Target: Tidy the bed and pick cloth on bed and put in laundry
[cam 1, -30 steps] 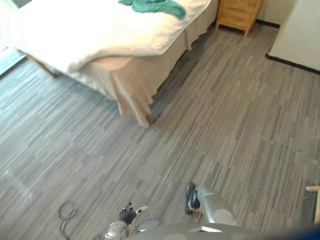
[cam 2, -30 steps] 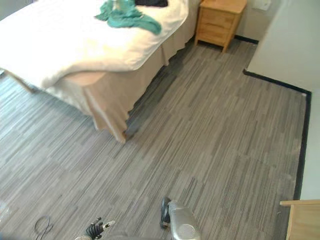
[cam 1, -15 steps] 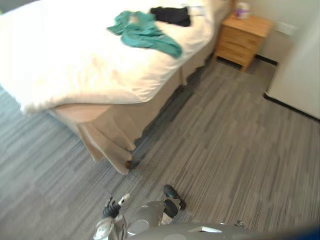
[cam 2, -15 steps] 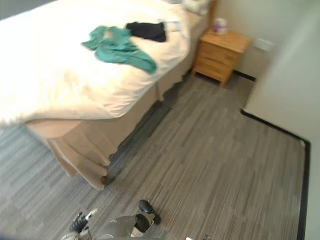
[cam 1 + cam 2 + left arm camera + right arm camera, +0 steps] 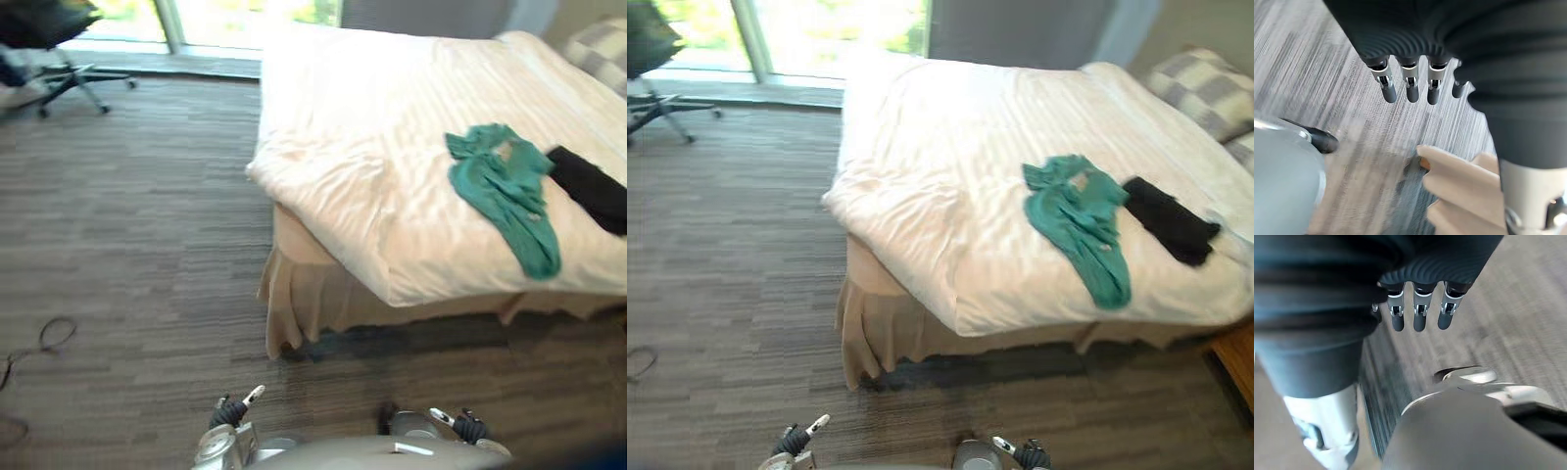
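A teal cloth lies crumpled on the white duvet of the bed, toward its right side. A black cloth lies just to the right of it, apart from it. Both hands hang low by my body, well short of the bed. My left hand is at the bottom edge of the left eye view, and my right hand is to its right. In the left wrist view my left hand has straight fingers over the carpet and holds nothing. In the right wrist view my right hand is the same.
The beige bed skirt hangs to the grey striped carpet at the near corner. A checked pillow lies at the bed's far right. An office chair stands by the window at top left. A wooden nightstand shows at the right edge.
The whole picture has swung round, so the camera has moved: the bed now lies ahead and to the right, with its near corner in front. Both hands stay low and empty.
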Motion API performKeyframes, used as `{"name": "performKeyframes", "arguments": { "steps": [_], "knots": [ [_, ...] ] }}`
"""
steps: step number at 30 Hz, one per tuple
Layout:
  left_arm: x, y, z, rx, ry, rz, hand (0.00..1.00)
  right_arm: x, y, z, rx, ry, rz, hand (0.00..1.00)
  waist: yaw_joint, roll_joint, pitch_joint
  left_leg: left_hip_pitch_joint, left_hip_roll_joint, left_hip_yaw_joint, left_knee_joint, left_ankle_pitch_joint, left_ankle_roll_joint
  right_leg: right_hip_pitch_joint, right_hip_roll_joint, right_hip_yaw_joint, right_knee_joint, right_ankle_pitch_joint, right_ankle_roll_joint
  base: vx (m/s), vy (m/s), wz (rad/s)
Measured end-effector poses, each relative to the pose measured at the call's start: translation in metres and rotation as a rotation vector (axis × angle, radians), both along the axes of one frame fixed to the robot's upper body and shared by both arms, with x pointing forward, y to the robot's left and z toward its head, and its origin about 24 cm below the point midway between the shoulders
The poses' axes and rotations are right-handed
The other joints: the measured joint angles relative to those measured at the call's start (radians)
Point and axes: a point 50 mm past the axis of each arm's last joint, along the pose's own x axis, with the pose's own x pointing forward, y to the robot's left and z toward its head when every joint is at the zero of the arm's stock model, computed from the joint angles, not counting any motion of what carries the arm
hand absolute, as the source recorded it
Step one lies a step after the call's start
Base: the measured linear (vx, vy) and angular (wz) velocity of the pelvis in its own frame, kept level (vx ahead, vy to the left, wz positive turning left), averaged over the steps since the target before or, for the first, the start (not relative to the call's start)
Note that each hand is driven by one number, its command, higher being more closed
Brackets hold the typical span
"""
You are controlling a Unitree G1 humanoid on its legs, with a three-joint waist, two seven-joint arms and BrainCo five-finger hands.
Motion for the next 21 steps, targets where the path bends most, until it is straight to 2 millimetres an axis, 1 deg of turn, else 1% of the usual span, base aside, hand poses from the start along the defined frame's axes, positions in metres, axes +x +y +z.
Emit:
{"name": "performKeyframes", "arguments": {
  "steps": [1,2,3,5,7,9,12,13,14,15,16,17,18,19,20,21],
  "knots": [
    [-0.001,-0.005,-0.001,-0.014,0.001,0.001,0.00,0.006,-0.004,0.002,-0.013,-0.010,0.014,0.00,-0.002,0.025,0.005,0.010,0.023,0.010,-0.011,-0.009,-0.013,0.004,0.018,-0.012,0.004,-0.006,-0.009,0.24,-0.318,0.09],
    [-0.003,-0.007,-0.002,-0.030,0.002,0.018,0.00,0.014,-0.004,0.003,-0.012,-0.017,0.027,0.00,-0.004,0.044,0.009,0.022,0.042,0.013,-0.025,-0.004,-0.025,0.007,0.036,-0.020,0.006,-0.013,-0.021,0.18,-0.227,0.09],
    [-0.006,-0.009,-0.003,-0.040,0.012,0.037,0.00,0.017,-0.003,0.003,-0.001,-0.012,0.026,0.00,-0.013,0.055,0.008,0.034,0.061,0.011,-0.038,0.009,-0.047,0.019,0.051,-0.031,0.006,-0.021,-0.034,0.20,-0.257,0.20],
    [-0.008,-0.008,-0.003,-0.029,0.025,0.010,0.00,0.012,-0.002,0.001,0.019,0.030,0.008,0.00,-0.021,0.057,0.008,0.055,0.087,0.019,-0.038,0.026,-0.067,0.057,0.072,-0.053,-0.002,-0.032,-0.052,0.16,-0.200,0.23],
    [-0.007,-0.008,-0.003,-0.023,0.025,-0.002,0.00,0.010,-0.002,0.000,0.031,0.057,0.009,0.00,-0.017,0.061,0.004,0.063,0.096,0.042,-0.032,0.030,-0.073,0.073,0.080,-0.053,-0.014,-0.032,-0.053,0.07,-0.114,-0.01],
    [-0.007,-0.006,-0.003,-0.003,0.024,-0.037,0.00,0.002,-0.002,-0.002,0.045,0.103,0.005,0.00,-0.017,0.047,0.003,0.045,0.094,0.064,0.014,0.032,-0.076,0.095,0.080,-0.053,-0.049,-0.030,-0.056,0.01,-0.079,-0.02],
    [-0.007,0.004,-0.001,0.037,0.024,-0.052,0.00,-0.010,0.004,-0.006,0.070,0.157,-0.004,0.00,-0.017,0.024,-0.005,-0.038,0.091,0.107,0.161,0.032,-0.077,0.112,0.067,-0.049,-0.100,-0.015,-0.056,0.00,-0.055,-0.02],
    [-0.007,0.007,0.000,0.052,0.023,-0.062,0.00,-0.017,0.005,-0.007,0.077,0.175,-0.015,0.00,-0.014,0.023,-0.004,-0.079,0.098,0.132,0.257,0.031,-0.080,0.127,0.060,-0.046,-0.126,-0.015,-0.055,0.01,-0.016,-0.06],
    [-0.007,0.007,0.000,0.056,0.020,-0.069,0.00,-0.021,0.004,-0.007,0.077,0.185,-0.016,0.00,-0.014,0.027,-0.002,-0.123,0.117,0.161,0.360,0.030,-0.081,0.143,0.062,-0.046,-0.143,-0.009,-0.064,0.01,-0.012,-0.07],
    [-0.006,0.007,0.001,0.056,0.018,-0.071,0.00,-0.022,0.004,-0.008,0.078,0.188,-0.016,0.00,-0.014,0.024,-0.001,-0.142,0.130,0.179,0.408,0.031,-0.083,0.157,0.065,-0.046,-0.150,-0.004,-0.067,0.04,-0.003,-0.16],
    [-0.008,0.009,0.001,0.062,0.024,-0.076,0.00,-0.024,0.005,-0.008,0.081,0.194,-0.017,0.00,-0.011,0.028,0.005,-0.147,0.153,0.217,0.465,0.019,-0.095,0.178,0.063,-0.044,-0.157,0.004,-0.072,0.08,0.016,-0.08],
    [-0.011,0.007,0.000,0.053,0.030,-0.081,0.00,-0.027,0.002,-0.008,0.072,0.199,-0.017,0.00,-0.015,0.039,-0.003,-0.135,0.173,0.261,0.393,-0.019,-0.081,0.182,0.065,-0.046,-0.159,0.005,-0.072,0.10,0.042,0.00],
    [-0.010,0.004,-0.001,0.041,0.027,-0.088,0.00,-0.026,0.000,-0.007,0.065,0.198,-0.016,0.00,-0.027,0.048,-0.005,-0.131,0.174,0.262,0.322,-0.013,-0.082,0.180,0.066,-0.049,-0.160,0.006,-0.069,0.08,0.081,0.09],
    [-0.007,-0.004,-0.002,0.018,0.017,-0.108,0.00,-0.024,-0.006,-0.006,0.053,0.192,-0.012,0.00,-0.028,0.074,-0.006,-0.112,0.162,0.254,0.182,0.022,-0.097,0.173,0.072,-0.045,-0.167,0.014,-0.056,0.08,0.093,0.04],
    [-0.006,-0.007,-0.002,0.012,0.015,-0.127,0.00,-0.025,-0.010,-0.005,0.044,0.196,-0.011,0.00,-0.026,0.084,-0.015,-0.080,0.136,0.230,0.096,0.035,-0.101,0.174,0.073,-0.040,-0.200,0.032,-0.042,0.06,0.091,0.05],
    [-0.005,-0.008,-0.002,0.010,0.009,-0.133,0.00,-0.024,-0.010,-0.005,0.047,0.193,-0.010,0.00,-0.028,0.086,-0.016,-0.073,0.126,0.218,0.076,0.036,-0.098,0.178,0.071,-0.039,-0.215,0.041,-0.038,0.05,0.094,0.02]
  ]
}}
